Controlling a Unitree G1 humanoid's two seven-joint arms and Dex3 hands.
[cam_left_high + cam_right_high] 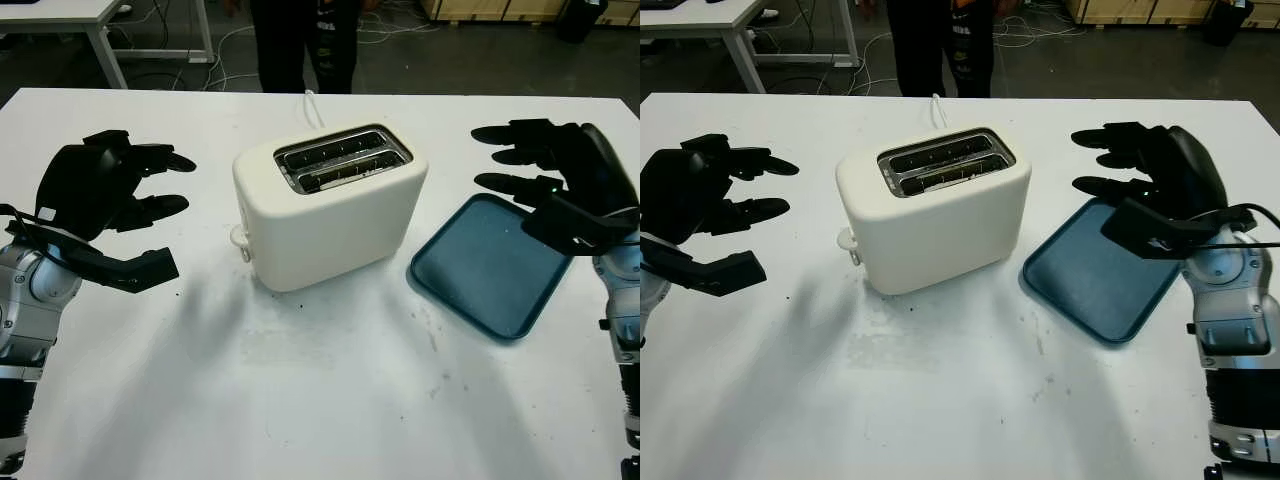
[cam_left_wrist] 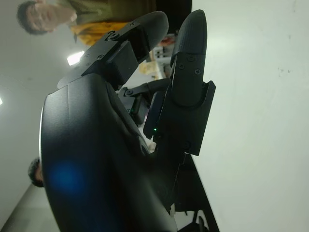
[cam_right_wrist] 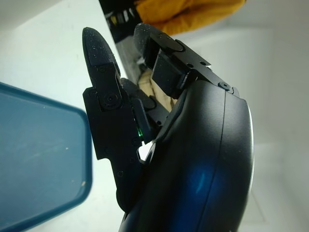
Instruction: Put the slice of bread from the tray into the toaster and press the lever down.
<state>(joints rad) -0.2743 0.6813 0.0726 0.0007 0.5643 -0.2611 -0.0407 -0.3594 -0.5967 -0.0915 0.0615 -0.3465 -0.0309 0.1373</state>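
White table [image 1: 320, 400] carries a cream two-slot plastic toaster [image 1: 330, 205] and a bare blue plastic tray [image 1: 490, 262]; left robot hand [image 1: 105, 190] and right robot hand [image 1: 555, 185] hover open, holding nothing; the small side lever [image 1: 240, 238] likely needs a firm fingertip push.

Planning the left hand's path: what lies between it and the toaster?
Only bare white table lies between the open left hand and the toaster, seen in both eye views.

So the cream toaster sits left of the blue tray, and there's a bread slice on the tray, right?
Not quite. The cream toaster does sit left of the blue tray, but the left eye view shows nothing lying on the tray.
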